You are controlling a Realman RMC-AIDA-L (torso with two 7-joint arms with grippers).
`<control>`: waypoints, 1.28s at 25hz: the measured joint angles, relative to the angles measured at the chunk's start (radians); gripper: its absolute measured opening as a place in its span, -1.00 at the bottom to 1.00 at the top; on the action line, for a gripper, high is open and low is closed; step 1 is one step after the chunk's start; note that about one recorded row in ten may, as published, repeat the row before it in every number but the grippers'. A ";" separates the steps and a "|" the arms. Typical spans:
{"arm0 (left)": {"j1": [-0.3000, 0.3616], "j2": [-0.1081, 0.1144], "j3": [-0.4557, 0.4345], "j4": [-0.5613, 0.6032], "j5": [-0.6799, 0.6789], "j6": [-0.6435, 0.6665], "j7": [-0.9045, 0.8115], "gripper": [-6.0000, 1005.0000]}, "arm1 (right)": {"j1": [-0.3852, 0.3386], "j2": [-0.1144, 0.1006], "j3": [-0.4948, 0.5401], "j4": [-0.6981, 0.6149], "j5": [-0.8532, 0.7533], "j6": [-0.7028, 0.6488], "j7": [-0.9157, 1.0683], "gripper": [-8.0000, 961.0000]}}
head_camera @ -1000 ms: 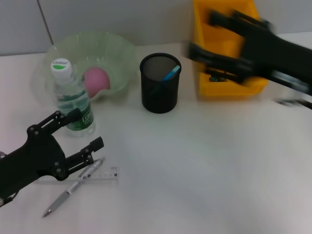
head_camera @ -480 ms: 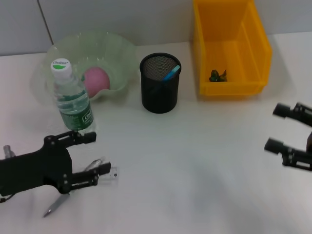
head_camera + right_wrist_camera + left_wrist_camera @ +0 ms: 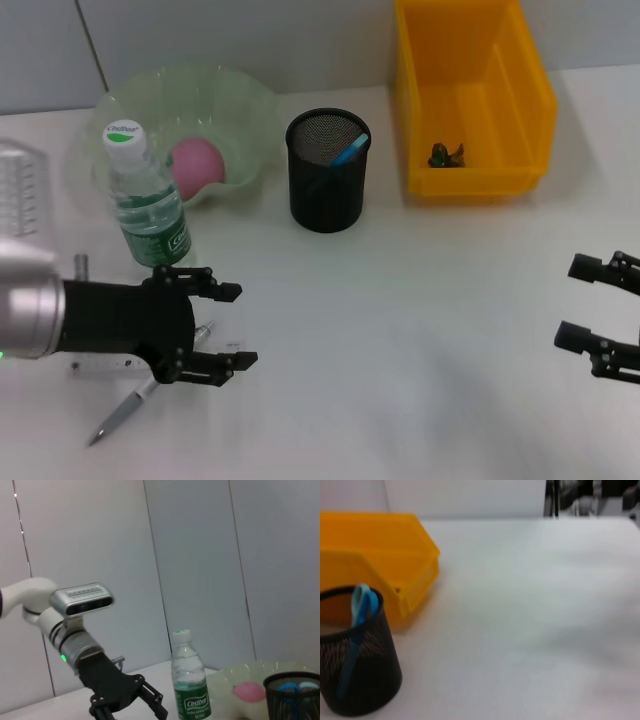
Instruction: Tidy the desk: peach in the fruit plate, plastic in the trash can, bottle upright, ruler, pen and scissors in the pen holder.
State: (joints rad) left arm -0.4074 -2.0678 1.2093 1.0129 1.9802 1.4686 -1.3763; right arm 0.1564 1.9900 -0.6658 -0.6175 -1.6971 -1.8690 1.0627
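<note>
Here the pen (image 3: 140, 397) lies under the spread left gripper (image 3: 233, 325).

The head view looks forward and down over the whole desk (image 3: 420, 330). The left wrist view sits low near the desk, facing right past the pen holder (image 3: 355, 655) toward the yellow trash can (image 3: 385, 555). The right wrist view looks leftward at desk level, sharing the pen holder and showing the bottle (image 3: 190, 680) and left end effector (image 3: 130, 700).

Black hands (image 3: 225, 325), silver left forearm (image 3: 25, 305)
</note>
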 joint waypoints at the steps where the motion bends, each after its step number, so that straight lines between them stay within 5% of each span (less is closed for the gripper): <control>1: -0.019 0.000 0.001 0.000 0.031 -0.001 -0.014 0.56 | -0.001 0.000 0.001 0.002 -0.003 0.000 0.000 0.66; 14: -0.131 -0.005 0.092 0.033 0.274 0.000 -0.114 0.56 | -0.010 0.010 0.012 0.022 -0.012 0.002 -0.002 0.64; 32: -0.178 -0.006 0.155 -0.028 0.322 -0.074 -0.144 0.56 | -0.014 0.029 0.014 0.025 -0.027 0.001 -0.003 0.61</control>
State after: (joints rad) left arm -0.5854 -2.0741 1.3645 0.9849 2.3023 1.3944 -1.5200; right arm 0.1429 2.0189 -0.6519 -0.5921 -1.7243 -1.8676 1.0598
